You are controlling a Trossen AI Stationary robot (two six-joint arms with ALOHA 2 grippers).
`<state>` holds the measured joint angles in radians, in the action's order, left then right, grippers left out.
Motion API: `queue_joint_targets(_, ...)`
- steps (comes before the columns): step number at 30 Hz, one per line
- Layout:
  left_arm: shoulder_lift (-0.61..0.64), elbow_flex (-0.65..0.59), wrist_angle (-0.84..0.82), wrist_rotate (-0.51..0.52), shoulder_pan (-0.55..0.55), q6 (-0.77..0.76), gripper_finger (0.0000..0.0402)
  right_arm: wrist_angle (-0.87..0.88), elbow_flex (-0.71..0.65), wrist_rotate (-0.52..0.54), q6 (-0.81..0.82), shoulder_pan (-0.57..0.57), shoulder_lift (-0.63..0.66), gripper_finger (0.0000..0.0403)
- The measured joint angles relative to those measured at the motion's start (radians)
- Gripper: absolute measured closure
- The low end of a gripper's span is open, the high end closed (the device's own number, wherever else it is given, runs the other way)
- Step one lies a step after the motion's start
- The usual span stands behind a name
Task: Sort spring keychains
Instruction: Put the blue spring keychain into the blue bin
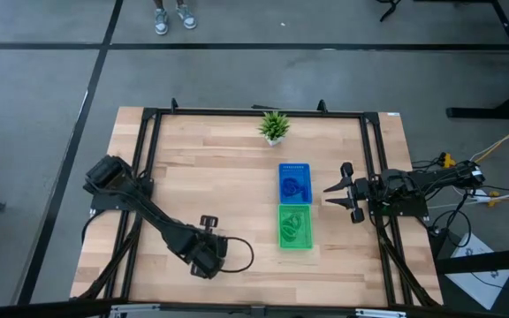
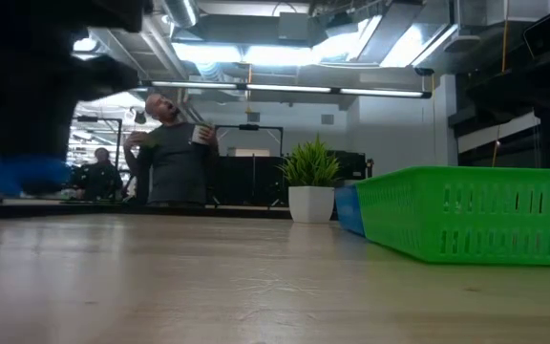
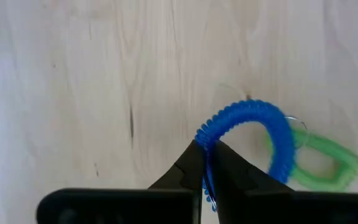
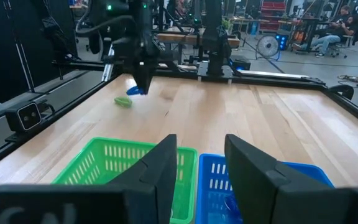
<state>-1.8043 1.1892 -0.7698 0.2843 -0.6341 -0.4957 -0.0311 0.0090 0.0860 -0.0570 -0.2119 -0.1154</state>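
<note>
Wooden table (image 1: 228, 185) carries 2 trays, 1 blue (image 1: 294, 182), 1 green (image 1: 295, 227); left gripper (image 3: 207, 155) pinches 1 blue keychain (image 3: 253, 121) beside 1 green keychain (image 3: 325, 163); right gripper (image 4: 201, 163) gapes, holding nothing.

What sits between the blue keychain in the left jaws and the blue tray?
Nothing visible. The left gripper holds the blue keychain; bare table lies between it and the blue tray.

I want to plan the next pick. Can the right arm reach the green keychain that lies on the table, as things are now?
Probably not easily. The green keychain lies beside the left gripper, which is shut on the blue keychain. The right gripper waits open, far across beyond the trays.
</note>
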Motion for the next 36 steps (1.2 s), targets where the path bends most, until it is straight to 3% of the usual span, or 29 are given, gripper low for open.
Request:
queue_joint_targets(9, 0.131, 0.0, -0.003, 0.066, 0.017, 0.0, 0.0392, 0.0, 0.0, 0.0, 0.0, 0.0, 0.0, 0.0267)
queue_joint_targets(19, 0.271, 0.001, 0.051, 0.229, 0.04, 0.021, 0.0392, 0.0, 0.0, 0.0, 0.0, 0.0, 0.0, 0.0267)
queue_joint_targets(36, 0.285, 0.002, 0.292, 0.165, 0.3, 0.209, 0.0393, 0.0, 0.0, 0.0, 0.0, 0.0, 0.0, 0.0267)
